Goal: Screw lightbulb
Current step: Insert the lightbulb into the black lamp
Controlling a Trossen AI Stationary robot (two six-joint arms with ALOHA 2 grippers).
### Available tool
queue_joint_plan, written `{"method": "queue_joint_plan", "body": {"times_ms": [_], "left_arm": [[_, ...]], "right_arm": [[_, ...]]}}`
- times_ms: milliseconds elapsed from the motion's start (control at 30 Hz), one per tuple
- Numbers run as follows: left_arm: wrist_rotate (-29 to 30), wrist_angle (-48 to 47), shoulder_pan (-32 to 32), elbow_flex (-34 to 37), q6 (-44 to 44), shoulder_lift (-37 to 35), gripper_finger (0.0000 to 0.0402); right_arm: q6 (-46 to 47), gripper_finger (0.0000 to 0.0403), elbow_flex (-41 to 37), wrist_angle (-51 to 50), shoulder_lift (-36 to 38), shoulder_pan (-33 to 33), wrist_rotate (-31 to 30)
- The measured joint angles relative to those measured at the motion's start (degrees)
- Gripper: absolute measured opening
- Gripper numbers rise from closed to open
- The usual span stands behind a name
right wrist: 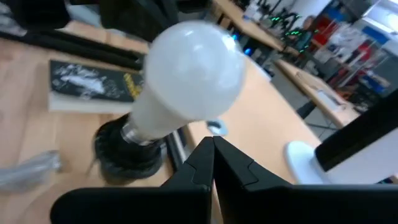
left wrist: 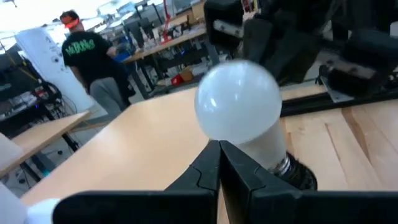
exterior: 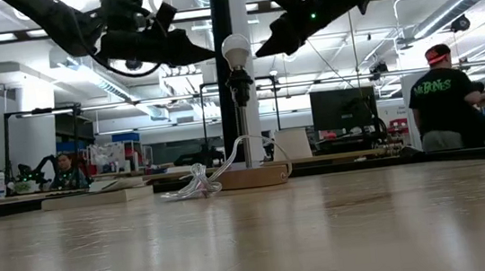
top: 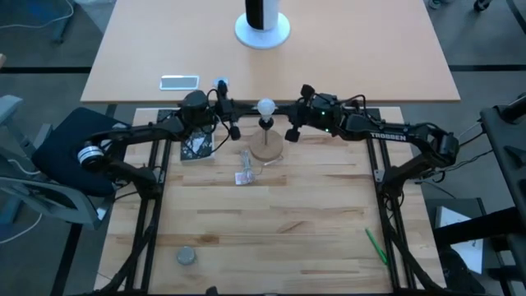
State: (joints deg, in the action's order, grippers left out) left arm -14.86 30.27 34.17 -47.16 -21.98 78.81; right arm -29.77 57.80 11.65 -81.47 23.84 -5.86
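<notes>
High above the table, the left gripper and the right gripper flank the bulb closely, each with jaws closed on nothing. The bulb stands upright in the black socket above the wooden disc.

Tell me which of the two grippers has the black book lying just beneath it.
The left gripper: the black book lies on the table just below its arm. The right gripper has only bare wood under it.
</notes>
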Motion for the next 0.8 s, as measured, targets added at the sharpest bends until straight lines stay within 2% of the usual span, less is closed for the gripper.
{"method": "queue_joint_plan", "body": {"times_ms": [400, 667, 800], "left_arm": [[-1.13, 3.13, -0.08, -0.07, 0.64, 1.42, 0.0], [-1.22, 3.18, -0.35, -0.07, 0.85, 1.46, 0.0], [-5.52, 3.26, -0.37, -0.05, 0.38, 1.64, 0.0]], "right_arm": [[-0.39, 0.0, -0.02, 3.29, -0.29, 0.17, 6.04], [-0.07, 0.0, -0.02, 3.59, -0.37, 0.0, 7.69], [0.09, 0.0, -0.02, 3.24, -0.37, -0.33, 8.8]]}}
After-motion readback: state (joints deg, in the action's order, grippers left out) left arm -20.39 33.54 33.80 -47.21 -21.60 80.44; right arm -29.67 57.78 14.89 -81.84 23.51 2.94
